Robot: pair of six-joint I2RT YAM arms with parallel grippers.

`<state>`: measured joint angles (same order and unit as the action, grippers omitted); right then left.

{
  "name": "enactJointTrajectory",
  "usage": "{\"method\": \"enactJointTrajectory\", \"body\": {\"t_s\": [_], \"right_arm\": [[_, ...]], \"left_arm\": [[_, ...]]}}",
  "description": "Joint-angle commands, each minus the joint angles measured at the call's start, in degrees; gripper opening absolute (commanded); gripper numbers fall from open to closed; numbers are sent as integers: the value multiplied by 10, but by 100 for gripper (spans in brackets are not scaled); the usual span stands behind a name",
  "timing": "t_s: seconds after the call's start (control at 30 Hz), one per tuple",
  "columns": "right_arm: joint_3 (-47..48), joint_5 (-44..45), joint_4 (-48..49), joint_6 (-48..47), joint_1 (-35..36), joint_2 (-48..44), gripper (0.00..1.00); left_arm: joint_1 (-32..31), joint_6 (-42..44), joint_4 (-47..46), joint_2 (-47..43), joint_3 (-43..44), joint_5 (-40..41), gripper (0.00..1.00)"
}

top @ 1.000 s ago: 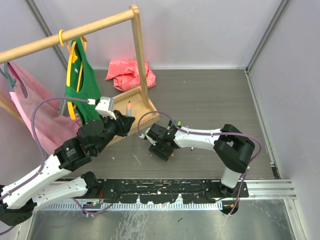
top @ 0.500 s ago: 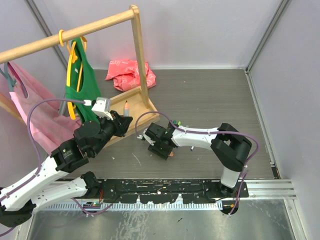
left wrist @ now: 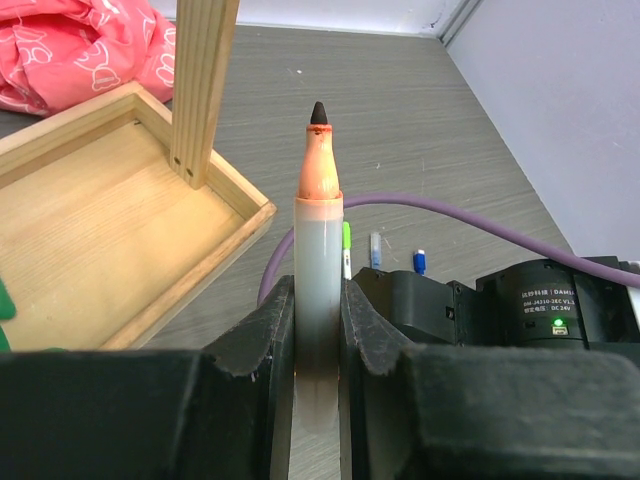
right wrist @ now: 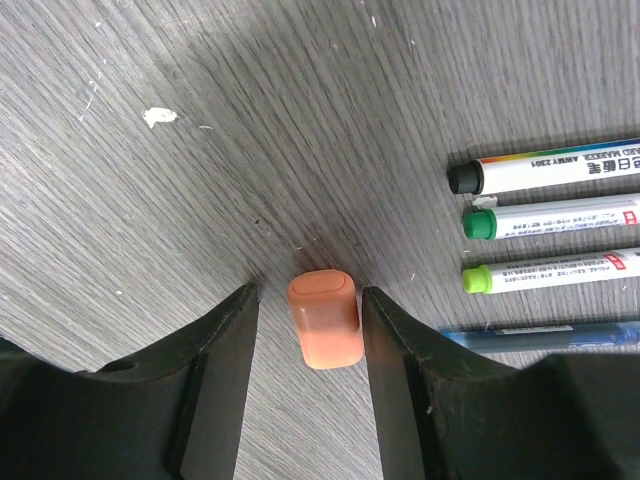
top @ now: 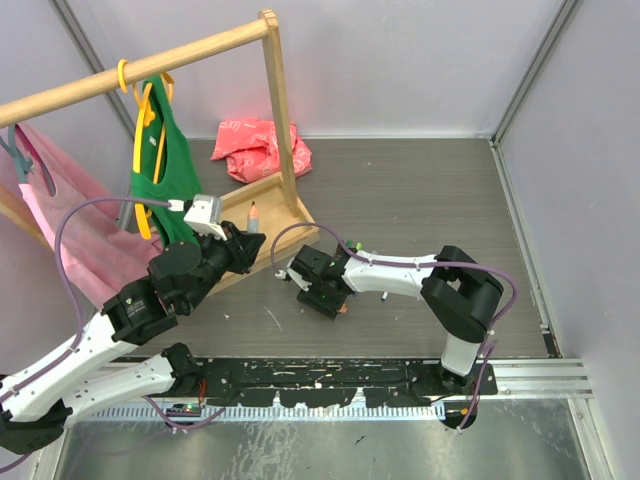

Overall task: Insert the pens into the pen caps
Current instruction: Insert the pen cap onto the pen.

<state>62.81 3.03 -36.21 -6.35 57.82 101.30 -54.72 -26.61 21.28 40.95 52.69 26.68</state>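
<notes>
An orange-tipped pen (left wrist: pixel 318 230), uncapped, is clamped tip-up in the left gripper (left wrist: pixel 318 330). An orange cap (right wrist: pixel 325 322) lies on the table (right wrist: pixel 200 150) between the spread fingers of the right gripper (right wrist: pixel 308 335), untouched. Grasping the cap is judged the step in hand; closing on it is called for next, then alignment with the tip.

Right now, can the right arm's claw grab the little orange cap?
Probably yes. The orange cap lies on the table between the open jaws of the right gripper, with nothing between them. The pens lie off to one side, clear of it.
</notes>
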Motion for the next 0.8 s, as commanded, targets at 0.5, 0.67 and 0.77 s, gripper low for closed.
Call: {"method": "enactJointTrajectory", "body": {"t_s": [0.5,0.67,0.77], "right_arm": [[0,14,-19,-8,-11,0,37],[5,-1,-5,7,-16,-38,23],[0,-4,11,25,-26,-83,12]], "left_arm": [[3,-5,-29,8,11,0,0],[3,-2,-32,11,14,-4,0],[3,0,-32,10,15,-4,0]]}}
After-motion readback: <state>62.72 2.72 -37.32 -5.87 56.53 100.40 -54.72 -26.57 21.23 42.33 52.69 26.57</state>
